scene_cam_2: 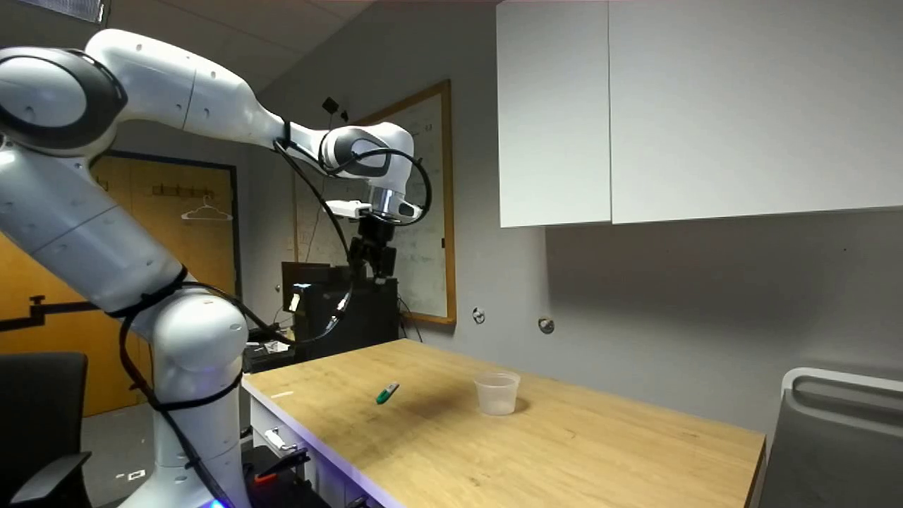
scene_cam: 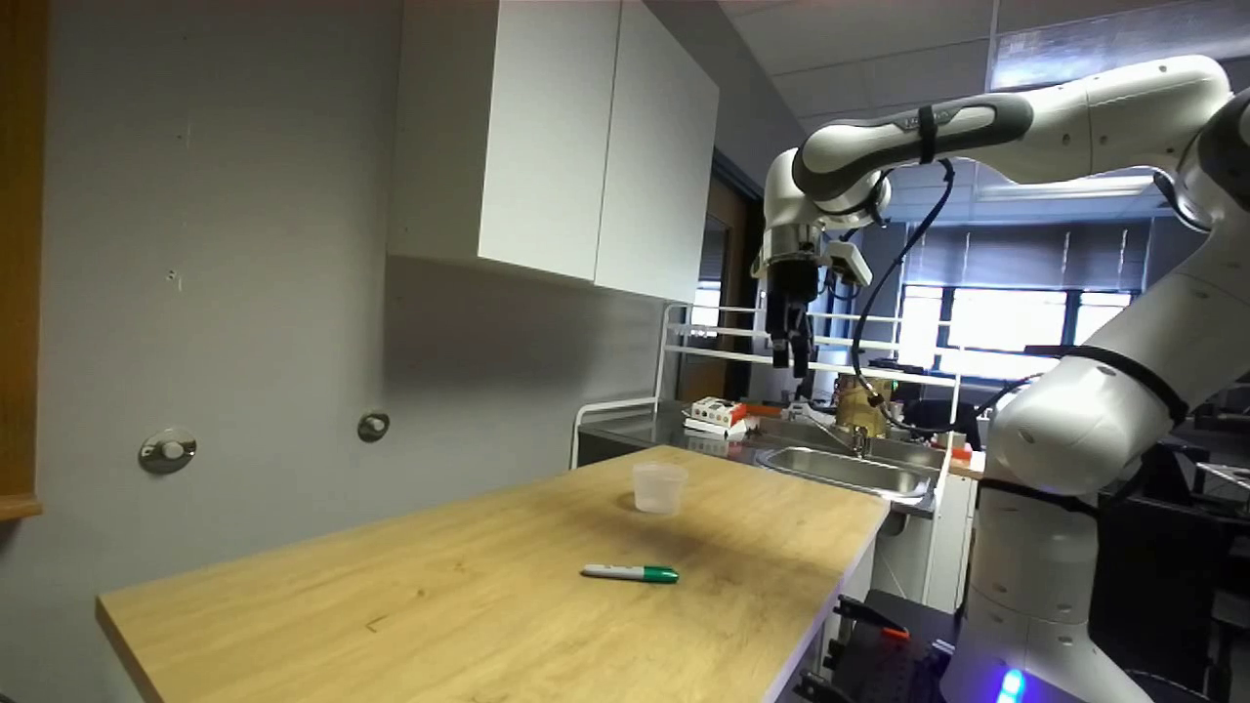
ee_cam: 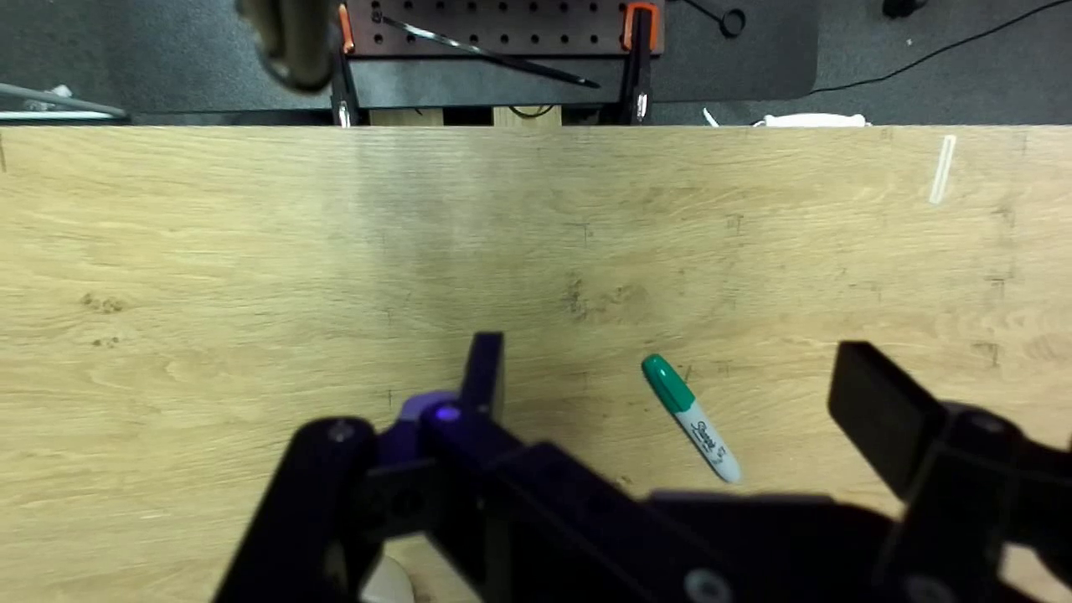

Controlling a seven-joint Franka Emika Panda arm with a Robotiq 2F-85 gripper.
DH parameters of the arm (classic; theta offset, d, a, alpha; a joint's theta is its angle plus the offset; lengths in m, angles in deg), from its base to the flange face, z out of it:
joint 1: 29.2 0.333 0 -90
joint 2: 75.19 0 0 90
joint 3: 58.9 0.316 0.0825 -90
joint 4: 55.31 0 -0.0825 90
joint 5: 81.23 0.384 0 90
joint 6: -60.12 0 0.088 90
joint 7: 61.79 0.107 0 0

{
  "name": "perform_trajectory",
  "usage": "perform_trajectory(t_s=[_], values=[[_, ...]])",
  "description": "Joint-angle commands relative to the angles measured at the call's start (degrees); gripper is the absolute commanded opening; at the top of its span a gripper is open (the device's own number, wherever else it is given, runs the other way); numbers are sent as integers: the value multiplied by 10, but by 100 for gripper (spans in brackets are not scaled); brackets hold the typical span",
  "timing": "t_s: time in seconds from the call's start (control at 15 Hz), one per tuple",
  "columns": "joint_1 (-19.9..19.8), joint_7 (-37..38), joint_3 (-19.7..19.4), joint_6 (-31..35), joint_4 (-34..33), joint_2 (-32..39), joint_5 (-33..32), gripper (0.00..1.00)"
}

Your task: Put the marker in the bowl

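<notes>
The marker, with a grey-white body and green cap, lies flat on the wooden table in both exterior views [scene_cam: 630,573] [scene_cam_2: 386,394]. It also shows in the wrist view [ee_cam: 693,419], between the fingers in the picture but well below them. The bowl, a small translucent whitish cup, stands upright on the table in both exterior views [scene_cam: 659,488] [scene_cam_2: 497,394], a short way from the marker. Only a sliver of the bowl [ee_cam: 388,582] shows at the wrist view's bottom left. My gripper [scene_cam: 790,365] [scene_cam_2: 372,272] [ee_cam: 670,345] is open and empty, high above the table.
The wooden table [scene_cam: 391,605] runs along a grey wall. A white cabinet [scene_cam: 586,146] hangs on the wall above it. A sink [scene_cam: 850,471] and white rack lie past the table's end. A thin white strip [ee_cam: 942,169] lies near the table's edge.
</notes>
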Motion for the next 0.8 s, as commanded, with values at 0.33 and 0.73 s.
perform_trajectory(t_s=[0.33,0.73], values=[[-10,-5,8,-2,-1,1,4,100],[-12,-1,12,-1,-2,6,1,100]])
